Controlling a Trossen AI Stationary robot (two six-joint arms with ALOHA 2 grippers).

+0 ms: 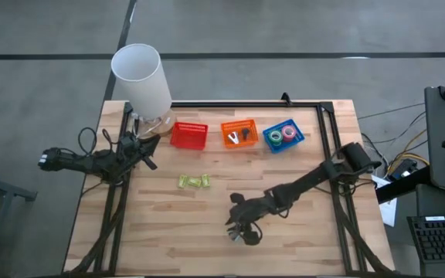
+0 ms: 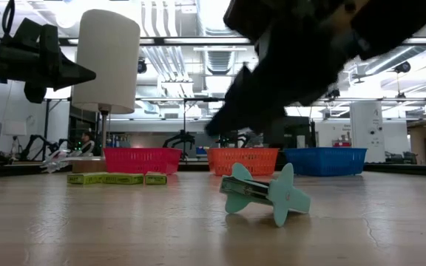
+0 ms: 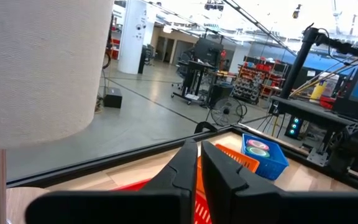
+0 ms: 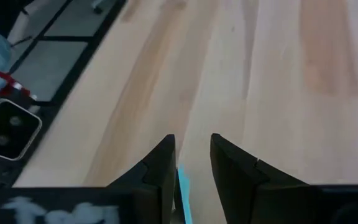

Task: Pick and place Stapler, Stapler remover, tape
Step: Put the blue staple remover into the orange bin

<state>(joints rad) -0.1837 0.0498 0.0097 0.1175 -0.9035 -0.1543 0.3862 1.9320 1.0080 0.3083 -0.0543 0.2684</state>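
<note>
My right gripper [image 1: 242, 234] is down low over the front-middle of the table [image 1: 307, 239], right at the teal staple remover [image 2: 263, 193]. In the low view the remover sits on the wood with its wings splayed, and my arm hangs just above it. From my right wrist cam I see a sliver of teal [image 4: 184, 193] between my fingers [image 4: 160, 168], which stand a little apart. Can't say if they actually pinch it yet, honestly.

My left gripper [image 1: 147, 147] waits at the left back edge, next to the lamp [image 1: 141, 77], fingers nearly together with nothing between them.

Three baskets line the back: red [image 1: 189, 135], orange [image 1: 239, 133], and blue [image 1: 283, 135]. The blue one holds a green tape roll [image 1: 276, 136] and a pink one [image 1: 288, 133]. Something dark is in the orange basket, too small to make out. A greenish-yellow strip [image 1: 193, 181] lies on the table in front of the red basket, well apart from my right gripper.
</note>
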